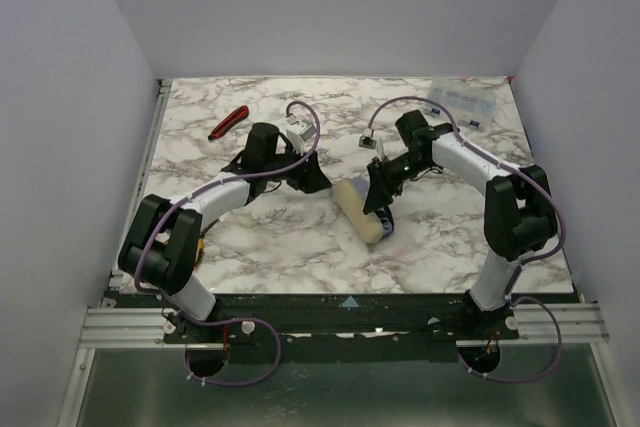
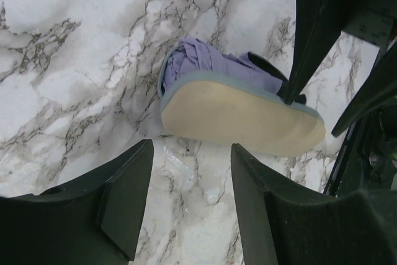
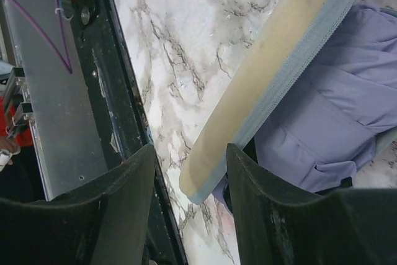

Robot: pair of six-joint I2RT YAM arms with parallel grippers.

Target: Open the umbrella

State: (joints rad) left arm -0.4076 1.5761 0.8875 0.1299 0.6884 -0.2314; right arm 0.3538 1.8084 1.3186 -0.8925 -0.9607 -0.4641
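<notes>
While working the umbrella (image 1: pixel 358 209), rolled shut on the table (image 1: pixel 260 242) between both grippers, bring left gripper (image 2: pixel 192 153) and right gripper (image 3: pixel 189 153), jaws partly open and gripping nothing, onto opposite ends; clamp firmly, then probably pull apart along its length.

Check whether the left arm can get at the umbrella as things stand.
Probably yes. The left gripper is open, and the umbrella lies just beyond its fingertips on the marble table, with nothing between them. The right gripper crowds the umbrella's other side, so only the near side looks free.
</notes>
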